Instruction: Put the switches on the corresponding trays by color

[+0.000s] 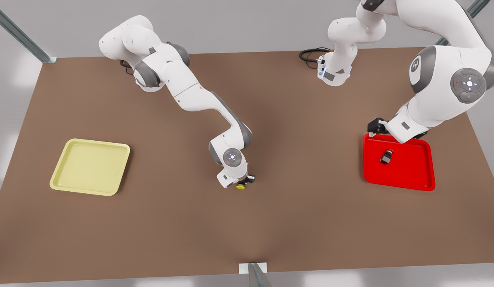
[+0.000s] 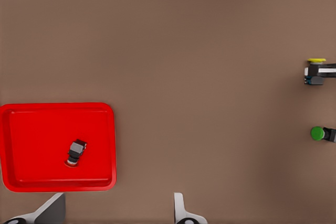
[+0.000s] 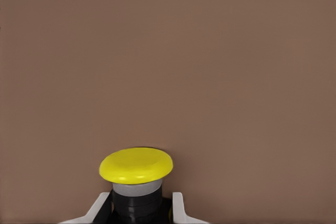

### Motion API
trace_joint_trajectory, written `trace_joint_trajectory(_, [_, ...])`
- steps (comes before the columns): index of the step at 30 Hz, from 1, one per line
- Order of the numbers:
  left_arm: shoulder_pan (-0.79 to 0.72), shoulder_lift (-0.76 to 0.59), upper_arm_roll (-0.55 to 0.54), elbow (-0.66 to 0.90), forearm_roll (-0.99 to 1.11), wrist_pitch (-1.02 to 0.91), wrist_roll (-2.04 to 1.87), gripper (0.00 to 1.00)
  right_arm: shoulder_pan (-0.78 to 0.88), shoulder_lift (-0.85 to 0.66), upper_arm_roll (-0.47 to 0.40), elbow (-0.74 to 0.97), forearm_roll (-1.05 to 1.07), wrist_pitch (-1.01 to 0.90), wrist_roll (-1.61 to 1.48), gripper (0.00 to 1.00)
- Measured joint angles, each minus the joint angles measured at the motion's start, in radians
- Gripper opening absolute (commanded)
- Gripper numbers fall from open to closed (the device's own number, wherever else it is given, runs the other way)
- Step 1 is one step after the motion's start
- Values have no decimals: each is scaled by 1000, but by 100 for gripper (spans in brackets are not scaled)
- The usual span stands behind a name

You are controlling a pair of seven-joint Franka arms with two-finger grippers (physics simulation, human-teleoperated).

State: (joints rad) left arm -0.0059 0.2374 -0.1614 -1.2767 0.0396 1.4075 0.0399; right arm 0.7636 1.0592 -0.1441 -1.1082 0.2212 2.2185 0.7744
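While two trays wait [image 1: 91, 167], three switches [image 2: 76, 152].

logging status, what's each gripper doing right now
left gripper: open, above the red tray.
right gripper: shut on the yellow switch.

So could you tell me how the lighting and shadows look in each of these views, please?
Front view: soft, even light; a faint dark patch on the table beside the arm holding the yellow switch. Left wrist view: flat, the red tray vivid and glare-free. Right wrist view: a soft sheen on the yellow cap, a thin shadow behind it.
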Motion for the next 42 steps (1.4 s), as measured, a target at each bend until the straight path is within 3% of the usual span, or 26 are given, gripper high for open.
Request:
trace_joint_trajectory(3, [0, 1, 1, -3, -1, 1, -2, 100, -2, -2, 1, -1, 4, 1, -3, 46])
trace_joint_trajectory(16, [0, 0, 1, -16, -2, -2, -3, 100, -41, -38, 8, -5, 48, -6, -16, 46])
trace_joint_trajectory(20, [0, 0, 1, -17, -2, -3, -4, 100, -133, -167, 16, -69, 56, -78, -33, 46])
trace_joint_trajectory(24, [0, 0, 1, -17, -2, -5, -4, 100, -313, -365, 4, -255, 14, -216, -114, 46])
trace_joint_trajectory(30, [0, 0, 1, -17, -2, -8, -4, 100, -430, -429, -260, -385, -103, -395, -386, 46])
trace_joint_trajectory(34, [0, 0, 1, -17, -2, -10, -4, 100, -476, -445, -303, -501, -168, -425, -577, 46])
trace_joint_trajectory(40, [0, 0, 1, -17, -2, -11, -4, 100, -563, -420, -319, -597, -229, -321, -824, 46])
trace_joint_trajectory(41, [0, 0, 1, -17, -2, -11, -4, 100, -568, -405, -319, -598, -232, -300, -859, 47])
trace_joint_trajectory(42, [0, 0, 1, -17, -2, -11, -4, 100, -570, -397, -319, -598, -236, -282, -891, 100])
